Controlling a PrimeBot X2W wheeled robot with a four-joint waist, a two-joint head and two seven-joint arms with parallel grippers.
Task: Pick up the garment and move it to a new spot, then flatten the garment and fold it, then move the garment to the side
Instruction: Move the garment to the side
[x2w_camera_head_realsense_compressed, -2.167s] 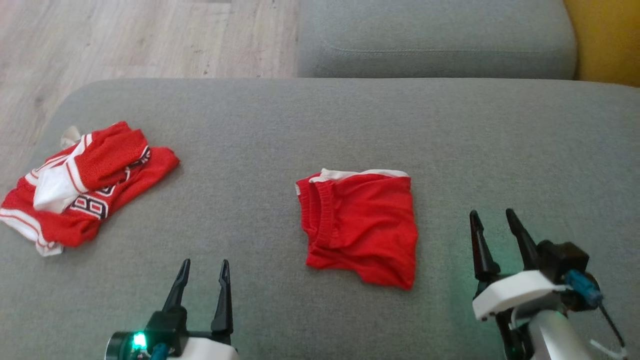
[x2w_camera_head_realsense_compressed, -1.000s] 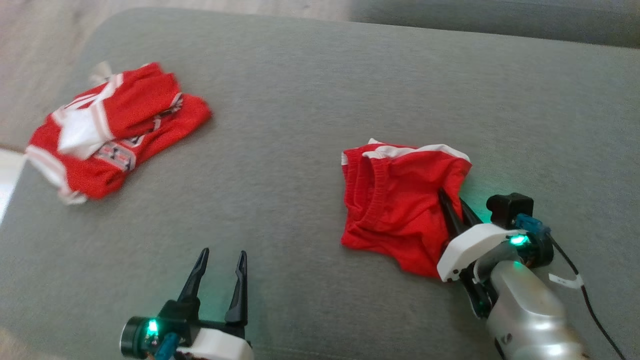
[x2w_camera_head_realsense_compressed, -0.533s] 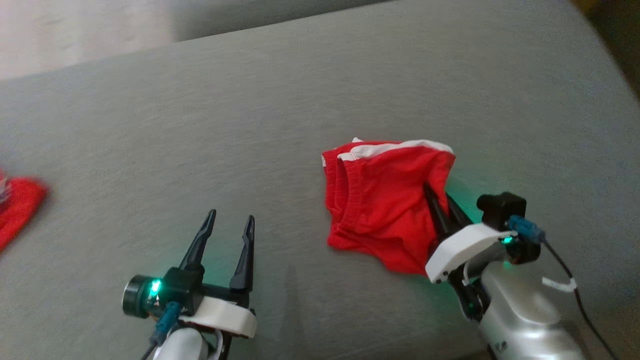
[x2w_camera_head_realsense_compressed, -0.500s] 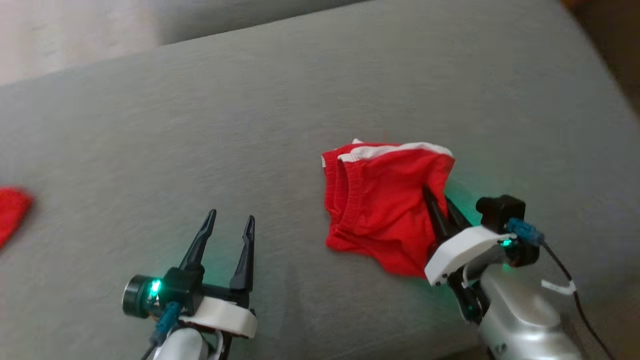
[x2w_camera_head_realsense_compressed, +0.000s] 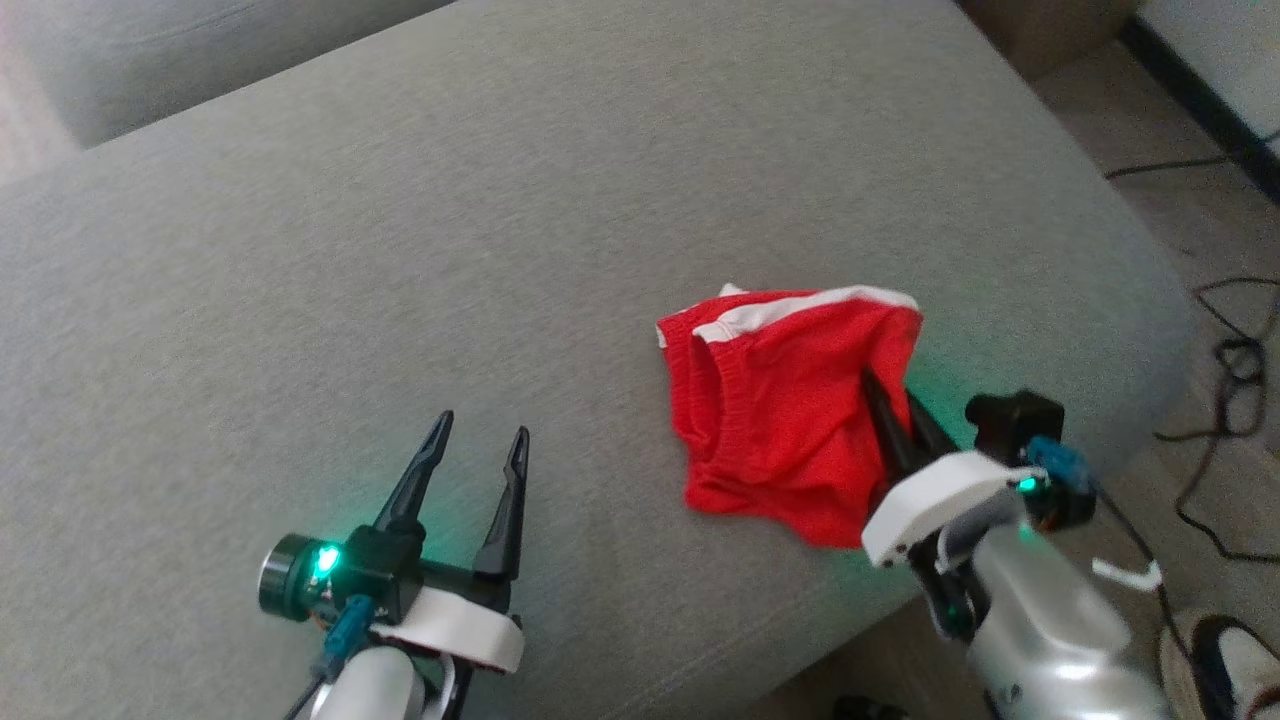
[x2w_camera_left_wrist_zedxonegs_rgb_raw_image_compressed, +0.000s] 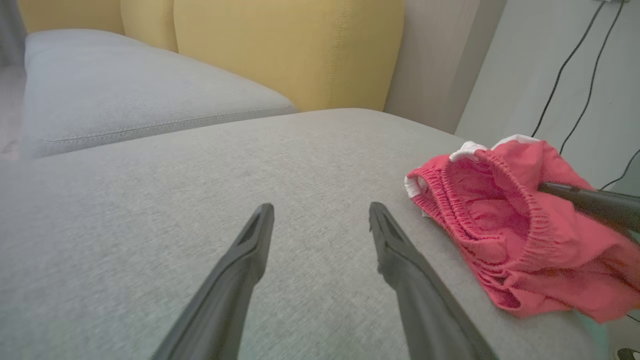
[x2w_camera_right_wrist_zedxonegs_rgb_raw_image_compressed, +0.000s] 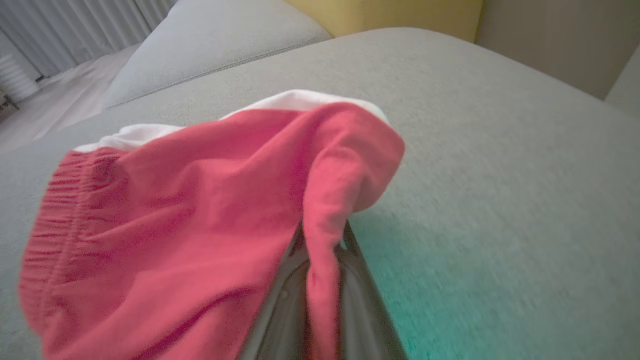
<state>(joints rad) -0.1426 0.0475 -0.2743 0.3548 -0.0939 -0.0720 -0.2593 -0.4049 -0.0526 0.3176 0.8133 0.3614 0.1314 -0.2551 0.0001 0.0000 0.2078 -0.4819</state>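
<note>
The red garment (x2w_camera_head_realsense_compressed: 780, 410) lies bunched on the grey sofa cushion (x2w_camera_head_realsense_compressed: 500, 200), waistband leftward (long axis running away from the robot). The right gripper (x2w_camera_head_realsense_compressed: 890, 405) has its fingers clamped on the garment's right edge. The left gripper (x2w_camera_head_realsense_compressed: 482, 425), fingers apart, hovers well left. Floor cables (x2w_camera_head_realsense_compressed: 1230, 350) lie farther right.

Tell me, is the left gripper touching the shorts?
No, the left gripper is open over the bare cushion, with the shorts lying apart from its fingers.
</note>
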